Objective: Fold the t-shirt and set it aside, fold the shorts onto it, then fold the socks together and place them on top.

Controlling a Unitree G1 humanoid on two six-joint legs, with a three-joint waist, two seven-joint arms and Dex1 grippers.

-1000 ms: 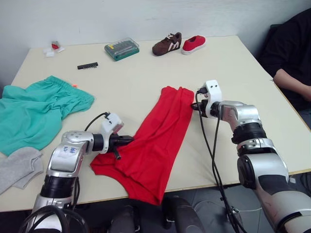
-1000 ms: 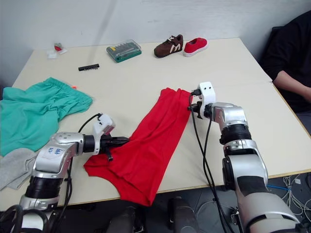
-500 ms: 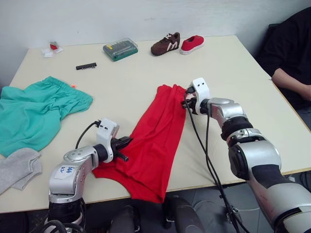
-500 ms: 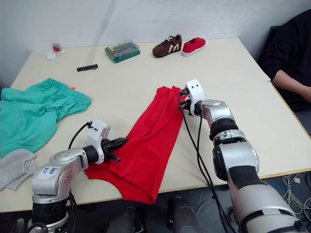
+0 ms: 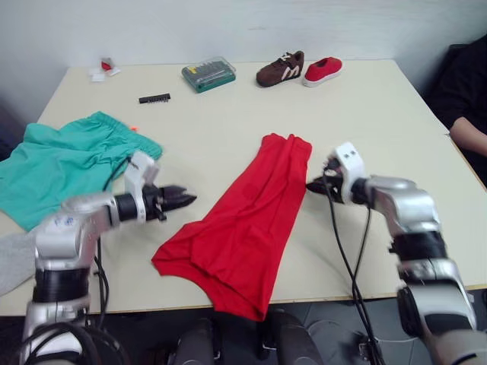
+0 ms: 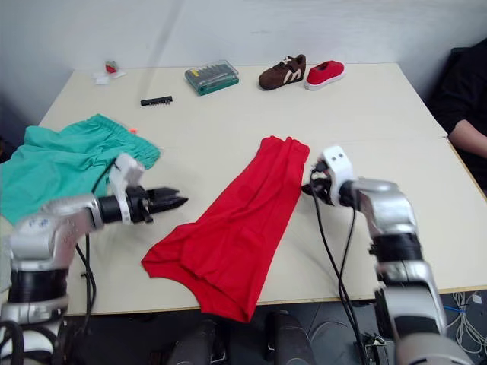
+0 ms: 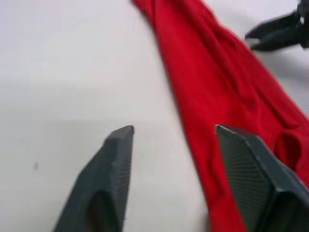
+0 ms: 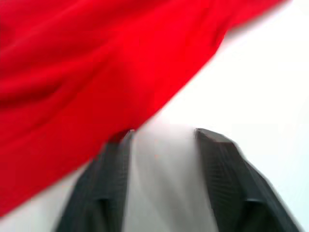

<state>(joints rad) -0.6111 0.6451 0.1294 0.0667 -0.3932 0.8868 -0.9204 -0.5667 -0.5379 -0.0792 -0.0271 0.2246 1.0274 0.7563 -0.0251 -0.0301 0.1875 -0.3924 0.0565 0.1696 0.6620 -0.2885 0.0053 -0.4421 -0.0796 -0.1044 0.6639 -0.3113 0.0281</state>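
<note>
**Both grippers free of the folded red shirt**

The tabletop (image 5: 228, 114) carries everything, with the t-shirt (image 5: 243, 228) at its centre: a long red strip, folded lengthwise, running from about 1 o'clock down to 7 o'clock, its wider end near the front edge. The shorts (image 5: 68, 163) lie spread and rumpled at 9 o'clock, well apart from the shirt. At 8 o'clock, by the tabletop's edge, a bit of the grey socks (image 5: 11, 262) shows.

The left gripper (image 5: 183, 201) hangs between shorts and shirt, its jaws apart and empty, pointing toward the shirt's left edge without touching it. The right gripper (image 5: 313, 185) sits just beside the shirt's right edge near its upper end, jaws apart, holding nothing.

Along the far side, at 12 o'clock, stand a green bit case (image 5: 208, 74), a brown shoe (image 5: 279, 69) and a red shoe (image 5: 323, 71) side by side. A small black strip (image 5: 154, 98) lies at 11 o'clock.
</note>
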